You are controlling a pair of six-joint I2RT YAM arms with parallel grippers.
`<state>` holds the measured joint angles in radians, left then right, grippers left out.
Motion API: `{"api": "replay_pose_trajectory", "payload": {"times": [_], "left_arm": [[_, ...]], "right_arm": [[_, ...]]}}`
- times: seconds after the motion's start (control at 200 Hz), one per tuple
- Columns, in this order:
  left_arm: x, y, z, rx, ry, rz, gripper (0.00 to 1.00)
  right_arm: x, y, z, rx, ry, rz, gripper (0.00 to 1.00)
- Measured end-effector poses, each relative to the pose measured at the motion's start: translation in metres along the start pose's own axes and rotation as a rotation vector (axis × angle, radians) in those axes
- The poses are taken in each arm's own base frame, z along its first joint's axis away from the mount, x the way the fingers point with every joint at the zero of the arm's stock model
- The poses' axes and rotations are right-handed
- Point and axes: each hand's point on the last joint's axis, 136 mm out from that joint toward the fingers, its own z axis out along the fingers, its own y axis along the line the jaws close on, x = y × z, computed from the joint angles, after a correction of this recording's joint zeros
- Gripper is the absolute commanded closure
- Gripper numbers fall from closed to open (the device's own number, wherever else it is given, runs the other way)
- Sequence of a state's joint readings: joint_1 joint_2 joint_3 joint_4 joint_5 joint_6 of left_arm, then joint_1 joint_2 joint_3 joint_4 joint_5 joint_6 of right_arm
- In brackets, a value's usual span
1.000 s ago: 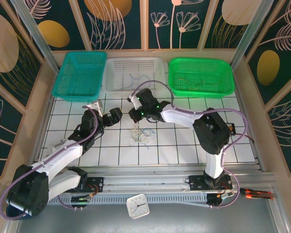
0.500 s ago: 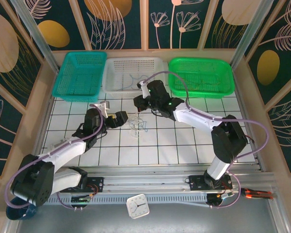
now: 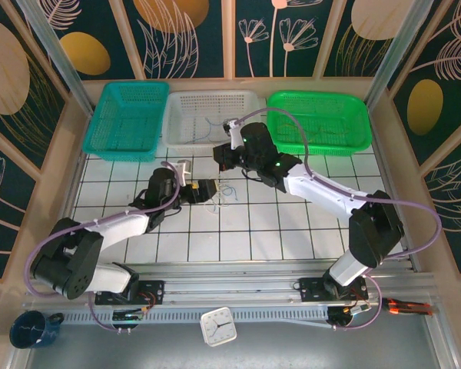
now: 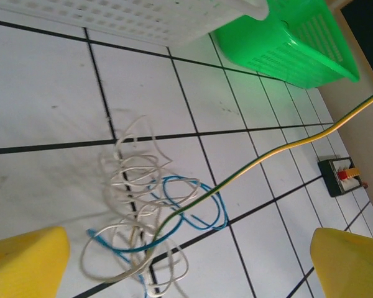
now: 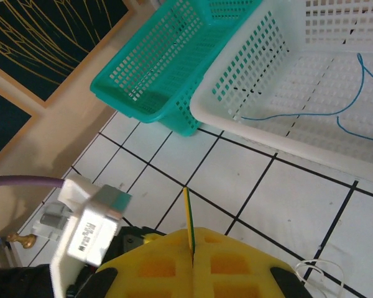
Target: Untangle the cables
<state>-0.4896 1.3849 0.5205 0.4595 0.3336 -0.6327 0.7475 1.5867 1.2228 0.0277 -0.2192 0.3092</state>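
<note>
Gridded white counter (image 3: 292,223): knot of thin white and blue cables (image 4: 143,217) just ahead of released left gripper (image 4: 186,267); right gripper (image 5: 191,248) clenched on yellow-green strand (image 4: 267,158).

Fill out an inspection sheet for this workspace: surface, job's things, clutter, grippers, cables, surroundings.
Surface: white tiled table with dark grid lines.
Job's things: a knot of white and blue wires lies on the tiles. A yellow wire runs taut out of it.
Clutter: a clock and a mug sit on the near ledge, off the tiles.
Grippers: left gripper is open, facing the knot without touching it. Right gripper is shut on the yellow wire.
Cables: a lilac cable loops off the arm. One blue wire lies in the white basket.
Surroundings: teal basket and green basket flank the white one at the far edge.
</note>
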Motion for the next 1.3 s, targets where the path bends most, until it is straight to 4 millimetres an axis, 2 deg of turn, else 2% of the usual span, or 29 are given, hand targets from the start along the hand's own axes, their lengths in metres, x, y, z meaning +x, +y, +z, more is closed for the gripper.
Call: {"api": "replay_pose_trajectory", "payload": {"times": [0.08, 0.215, 0.445, 0.585, 0.72, 0.896, 1.016, 1.111, 1.301], "left_arm": [[0.0, -0.005, 0.006, 0.011, 0.004, 0.009, 0.04], [0.0, -0.001, 0.013, 0.002, 0.002, 0.014, 0.15], [0.008, 0.013, 0.024, -0.03, 0.02, 0.009, 0.36], [0.01, 0.016, 0.028, -0.033, 0.025, 0.007, 0.41], [0.01, 0.017, 0.029, -0.033, 0.024, 0.007, 0.41], [0.009, 0.016, 0.028, -0.024, 0.013, 0.012, 0.39], [0.012, 0.017, 0.027, -0.026, 0.017, 0.009, 0.33], [0.01, 0.014, 0.024, -0.019, 0.012, 0.008, 0.27], [-0.004, -0.002, 0.014, 0.019, -0.028, 0.019, 0.14]], "right_arm": [[0.0, 0.003, -0.001, -0.017, 0.004, 0.014, 1.0], [-0.006, 0.013, -0.008, -0.052, -0.007, 0.036, 1.0], [-0.034, 0.037, -0.034, -0.133, -0.087, 0.059, 1.0], [-0.052, 0.047, -0.052, -0.173, -0.143, 0.075, 1.0], [-0.077, 0.047, -0.073, -0.199, -0.22, 0.105, 1.0], [-0.112, 0.033, -0.108, -0.194, -0.349, 0.14, 1.0], [-0.125, 0.019, -0.129, -0.169, -0.42, 0.158, 1.0], [-0.129, -0.001, -0.141, -0.119, -0.463, 0.182, 1.0], [-0.134, -0.055, -0.162, 0.037, -0.55, 0.239, 1.0]]}}
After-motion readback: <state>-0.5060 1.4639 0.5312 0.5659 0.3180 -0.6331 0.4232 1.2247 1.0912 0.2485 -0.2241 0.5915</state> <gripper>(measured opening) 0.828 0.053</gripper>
